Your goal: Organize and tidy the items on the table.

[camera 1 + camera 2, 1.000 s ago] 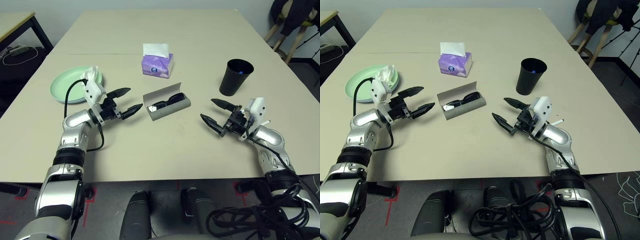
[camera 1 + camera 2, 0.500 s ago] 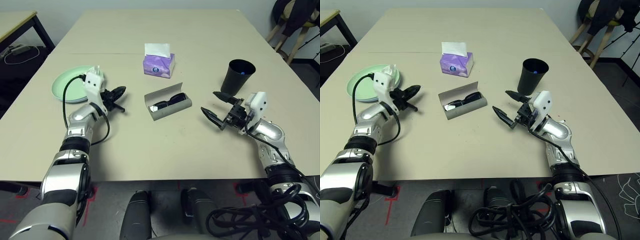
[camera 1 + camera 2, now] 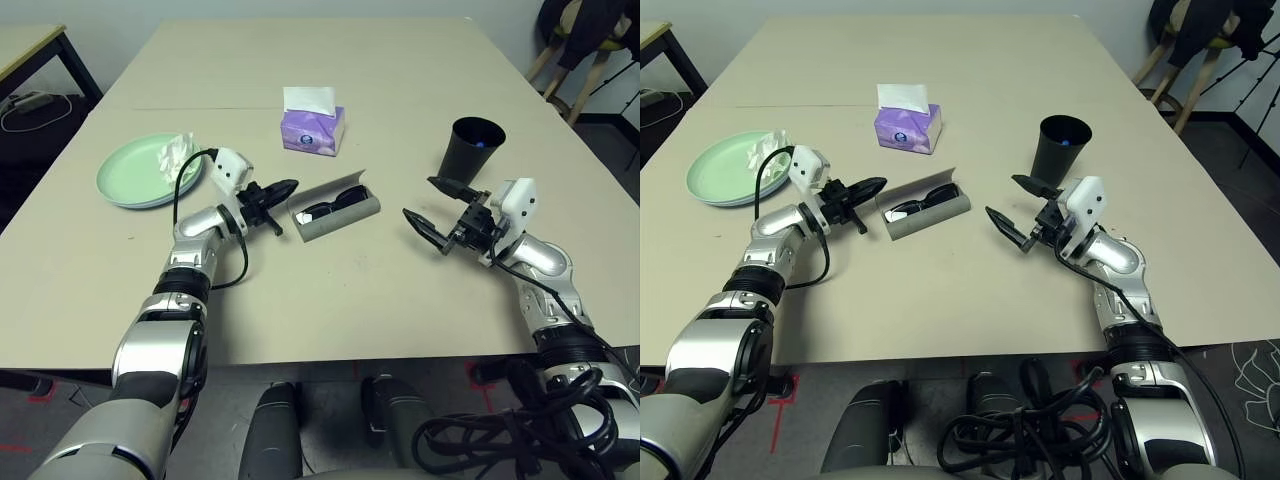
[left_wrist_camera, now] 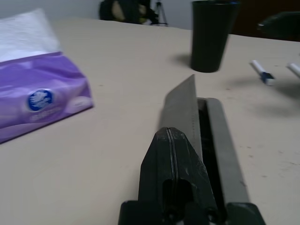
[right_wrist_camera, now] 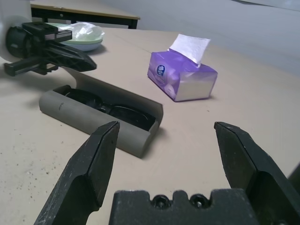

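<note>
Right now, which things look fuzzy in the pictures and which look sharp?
Left wrist view: the black fingers up close look fairly sharp, but the cup far off is a bit blurry. Right wrist view: the tissue box and glasses case look fairly sharp. Head views: everything looks clear.

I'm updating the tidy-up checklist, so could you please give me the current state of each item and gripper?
glasses case: lid open, sunglasses inside.
plates: stacked, crumpled tissue on top.
black cup: upright, something blue inside.
tissue box: tissue sticking up.
left gripper: shut, at the case lid.
right gripper: open, empty.
</note>
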### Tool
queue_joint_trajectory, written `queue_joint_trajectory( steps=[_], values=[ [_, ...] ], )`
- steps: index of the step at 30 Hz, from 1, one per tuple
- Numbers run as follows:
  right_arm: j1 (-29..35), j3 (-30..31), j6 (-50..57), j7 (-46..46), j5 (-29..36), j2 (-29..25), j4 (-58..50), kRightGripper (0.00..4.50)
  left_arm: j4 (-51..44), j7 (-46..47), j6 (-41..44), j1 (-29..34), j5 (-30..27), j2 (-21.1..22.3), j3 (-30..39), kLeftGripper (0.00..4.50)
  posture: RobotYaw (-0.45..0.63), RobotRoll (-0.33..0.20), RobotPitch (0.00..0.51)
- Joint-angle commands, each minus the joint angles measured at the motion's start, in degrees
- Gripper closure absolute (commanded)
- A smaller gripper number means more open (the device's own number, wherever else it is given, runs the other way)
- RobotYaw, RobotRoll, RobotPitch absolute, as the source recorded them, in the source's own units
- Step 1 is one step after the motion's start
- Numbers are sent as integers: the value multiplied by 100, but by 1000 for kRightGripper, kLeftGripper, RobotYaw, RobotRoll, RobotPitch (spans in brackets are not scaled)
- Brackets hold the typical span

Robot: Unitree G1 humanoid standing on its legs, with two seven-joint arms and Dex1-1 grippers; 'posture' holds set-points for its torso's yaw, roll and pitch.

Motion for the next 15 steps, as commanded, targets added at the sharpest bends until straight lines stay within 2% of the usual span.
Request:
queue_joint_trajectory(
  steps=[1,8,15],
  values=[
    [-33,78,92,-34,22,-31,-123,0,-234,-336,222,239,80,104,-196,4479,-17,0,108],
    [-305,116,745,-155,112,-12,-363,0,-836,-810,861,705,64,228,-473,4479,-9,0,101],
    [-520,407,1881,-310,-86,-203,-737,0,-1186,-680,739,763,-12,363,-359,4479,21,0,100]
  ],
)
